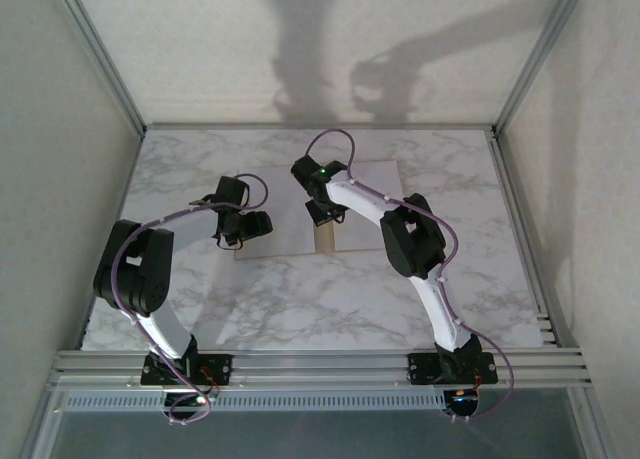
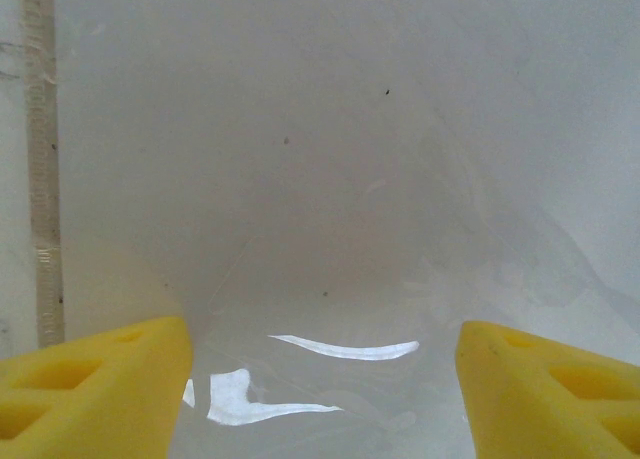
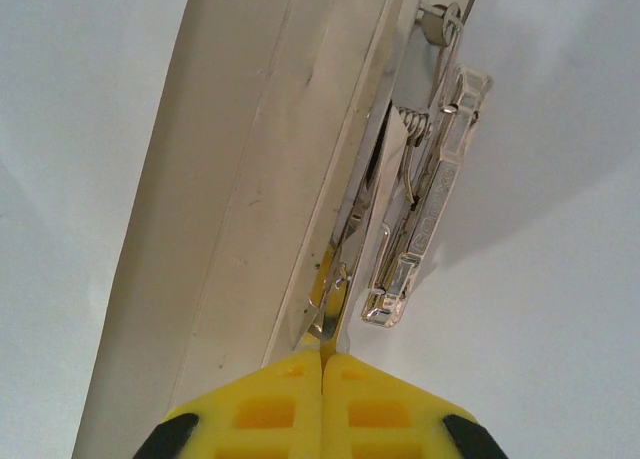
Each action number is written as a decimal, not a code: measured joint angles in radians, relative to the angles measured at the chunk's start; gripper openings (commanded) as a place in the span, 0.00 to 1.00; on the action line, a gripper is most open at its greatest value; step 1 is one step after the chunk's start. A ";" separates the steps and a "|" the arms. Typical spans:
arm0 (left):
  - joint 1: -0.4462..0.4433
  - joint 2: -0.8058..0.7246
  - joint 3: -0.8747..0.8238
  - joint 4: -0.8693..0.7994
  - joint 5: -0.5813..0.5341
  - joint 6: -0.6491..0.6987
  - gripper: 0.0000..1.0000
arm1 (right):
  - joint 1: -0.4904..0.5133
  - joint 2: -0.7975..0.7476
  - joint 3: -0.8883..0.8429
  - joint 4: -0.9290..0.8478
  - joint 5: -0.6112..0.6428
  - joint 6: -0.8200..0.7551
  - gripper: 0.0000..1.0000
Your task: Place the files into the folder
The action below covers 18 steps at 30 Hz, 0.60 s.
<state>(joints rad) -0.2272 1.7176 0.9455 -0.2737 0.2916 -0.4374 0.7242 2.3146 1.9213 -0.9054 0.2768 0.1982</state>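
The folder (image 1: 322, 243) lies open in the middle of the table, its tan spine (image 3: 240, 179) showing between white sheets. The files (image 1: 365, 234) lie flat on it, one white sheet (image 1: 285, 241) left of the spine and one to the right. My right gripper (image 1: 322, 215) is at the spine, and in its wrist view it (image 3: 323, 357) is shut on a thin lever of the metal clip (image 3: 432, 204). My left gripper (image 1: 257, 225) hovers over the left sheet. Its yellow fingers (image 2: 95, 389) stand wide apart, open and empty, above glossy white paper (image 2: 320, 179).
The marble tabletop (image 1: 300, 309) surrounds the folder. Aluminium frame posts (image 1: 100, 54) and pale walls close in the sides and back. A tan folder edge (image 2: 42, 179) runs down the left of the left wrist view. Purple cables loop off both arms.
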 measured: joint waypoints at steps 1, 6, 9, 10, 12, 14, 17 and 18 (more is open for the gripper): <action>0.000 0.000 0.000 0.000 0.000 0.000 0.71 | 0.000 -0.001 0.000 0.000 0.000 0.000 0.00; 0.000 0.000 0.000 0.000 0.000 0.000 0.71 | 0.000 -0.001 0.017 -0.018 0.003 -0.002 0.00; 0.000 0.000 0.000 0.000 0.000 0.000 0.71 | -0.001 0.008 0.051 -0.049 0.003 -0.004 0.00; 0.000 0.000 0.000 0.000 0.000 0.000 0.71 | -0.002 0.012 0.064 -0.061 0.003 -0.005 0.00; 0.000 0.000 0.000 0.000 0.000 0.000 0.71 | -0.003 0.018 0.085 -0.080 0.003 -0.006 0.00; 0.000 0.000 0.000 0.000 0.000 0.000 0.71 | -0.004 0.019 0.099 -0.093 0.003 -0.012 0.00; 0.000 0.000 0.000 0.000 0.000 0.000 0.71 | -0.006 0.019 0.108 -0.102 0.003 -0.020 0.00; 0.000 0.000 0.000 0.000 0.000 0.000 0.71 | -0.007 0.019 0.108 -0.104 0.004 -0.024 0.00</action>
<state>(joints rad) -0.2272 1.7172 0.9455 -0.2737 0.2913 -0.4374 0.7170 2.3341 2.0289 -1.0092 0.2806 0.1745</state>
